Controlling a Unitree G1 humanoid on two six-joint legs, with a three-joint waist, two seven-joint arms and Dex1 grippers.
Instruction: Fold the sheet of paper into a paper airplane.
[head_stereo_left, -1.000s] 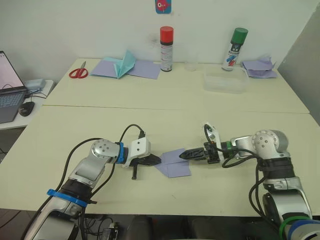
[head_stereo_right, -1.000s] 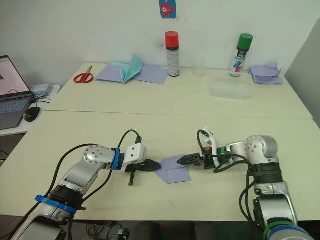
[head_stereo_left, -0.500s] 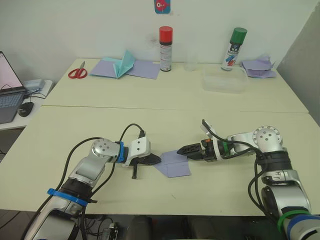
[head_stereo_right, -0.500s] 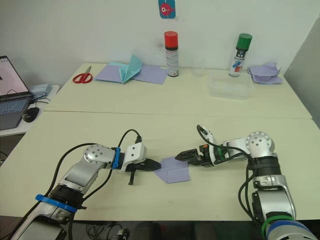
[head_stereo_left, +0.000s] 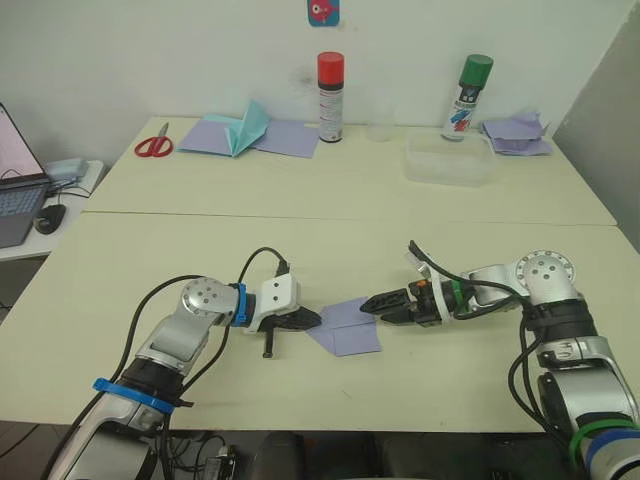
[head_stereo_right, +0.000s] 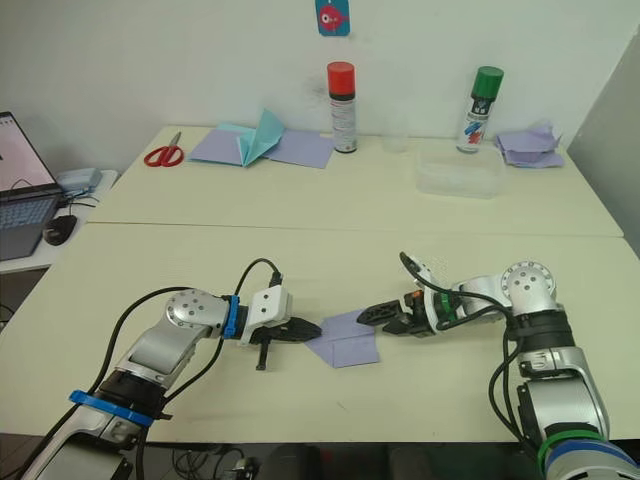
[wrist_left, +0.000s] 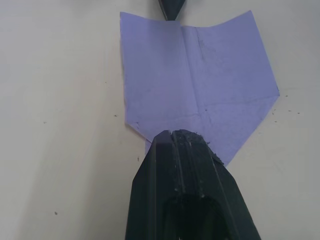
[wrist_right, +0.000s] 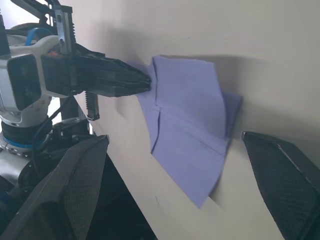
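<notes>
Two grippers flank the sheet of paper (head_stereo_left: 345, 325), a pointed wedge lying flat on the table (head_stereo_left: 200, 250). The left gripper (wrist_left: 176, 136), fingers together, pins its nose (likely anchoring it); the right gripper (head_stereo_left: 372, 304), spread wide and empty, hovers at the opposite edge.

Sheet of paper (head_stereo_left: 345, 325) flat on bench (head_stereo_left: 330, 240), between left gripper (head_stereo_left: 312, 320) and right gripper (head_stereo_left: 372, 303); scissors (head_stereo_left: 156, 146) far behind, left.
</notes>
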